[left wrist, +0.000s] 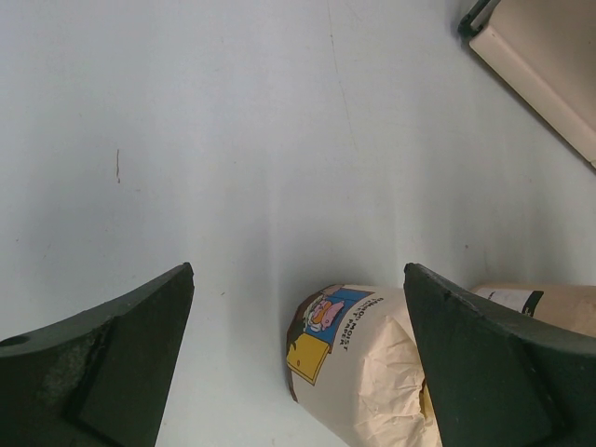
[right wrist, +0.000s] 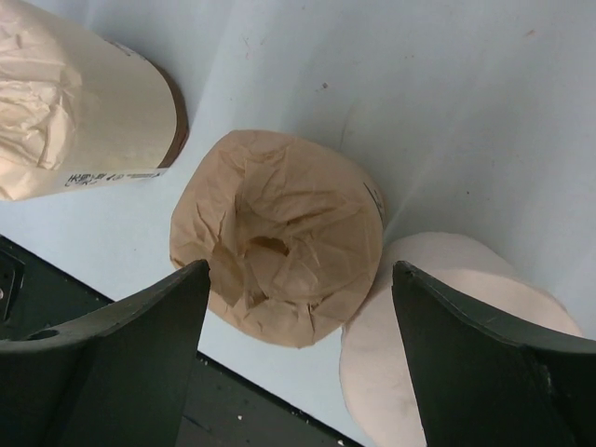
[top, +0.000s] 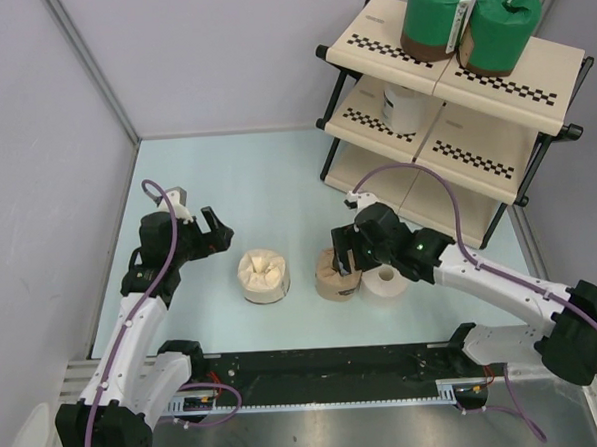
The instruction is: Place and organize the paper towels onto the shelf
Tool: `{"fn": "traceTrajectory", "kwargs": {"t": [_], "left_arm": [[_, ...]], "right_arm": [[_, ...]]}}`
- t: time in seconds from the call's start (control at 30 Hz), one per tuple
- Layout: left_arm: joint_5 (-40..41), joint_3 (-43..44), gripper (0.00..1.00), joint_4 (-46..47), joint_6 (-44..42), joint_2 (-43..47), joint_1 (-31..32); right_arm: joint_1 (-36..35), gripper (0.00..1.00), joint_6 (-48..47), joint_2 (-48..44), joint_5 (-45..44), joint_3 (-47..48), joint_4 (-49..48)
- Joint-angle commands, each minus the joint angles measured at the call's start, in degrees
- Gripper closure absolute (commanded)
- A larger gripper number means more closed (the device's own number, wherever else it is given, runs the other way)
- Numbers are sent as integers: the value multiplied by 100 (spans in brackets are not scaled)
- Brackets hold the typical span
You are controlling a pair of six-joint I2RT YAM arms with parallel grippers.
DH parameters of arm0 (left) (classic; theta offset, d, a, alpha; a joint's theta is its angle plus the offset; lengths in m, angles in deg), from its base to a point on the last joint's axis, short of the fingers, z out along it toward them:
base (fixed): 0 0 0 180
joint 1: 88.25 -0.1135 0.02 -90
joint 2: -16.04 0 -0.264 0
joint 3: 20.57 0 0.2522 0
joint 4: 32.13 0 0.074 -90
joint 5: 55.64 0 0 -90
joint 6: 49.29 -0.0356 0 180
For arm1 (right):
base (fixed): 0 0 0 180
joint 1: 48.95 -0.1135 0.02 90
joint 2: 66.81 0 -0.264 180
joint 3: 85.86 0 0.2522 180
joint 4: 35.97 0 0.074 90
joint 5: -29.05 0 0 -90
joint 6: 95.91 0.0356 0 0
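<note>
Above the tan roll (right wrist: 279,242), the right hand (top: 342,256) is released, jaws either side, nothing held. The white roll (top: 388,279) touches the tan one. Advice: descend squarely and clench the tan sides only, lest the neighbour drag. Left hand (top: 217,231) is released beside the cream roll (top: 264,274). The shelf (top: 369,42) is far right and carries green rolls (top: 433,16).

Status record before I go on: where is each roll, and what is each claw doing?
shelf top tier: left green roll, right green roll
shelf middle tier: white roll
table: cream roll, tan roll, bare roll
touching: tan and bare rolls side by side; cream stands apart
left claw: open, empty, near cream roll
right claw: open, over tan roll, a finger on each side, no grip seen
left to shelve: three rolls
</note>
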Motion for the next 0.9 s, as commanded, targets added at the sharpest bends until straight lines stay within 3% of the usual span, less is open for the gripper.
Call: {"fn": "traceTrajectory", "kwargs": {"t": [0.0, 0.23, 0.87], "left_arm": [[-63, 45, 0, 118, 33, 4, -45], [-72, 45, 0, 118, 33, 22, -45], [-98, 54, 0, 127, 33, -13, -45]], "right_arm": [[-20, 16, 1, 168, -44, -41, -455], [-29, 17, 89, 195, -430, -85, -403], [-3, 18, 141, 643, -299, -358, -648]]}}
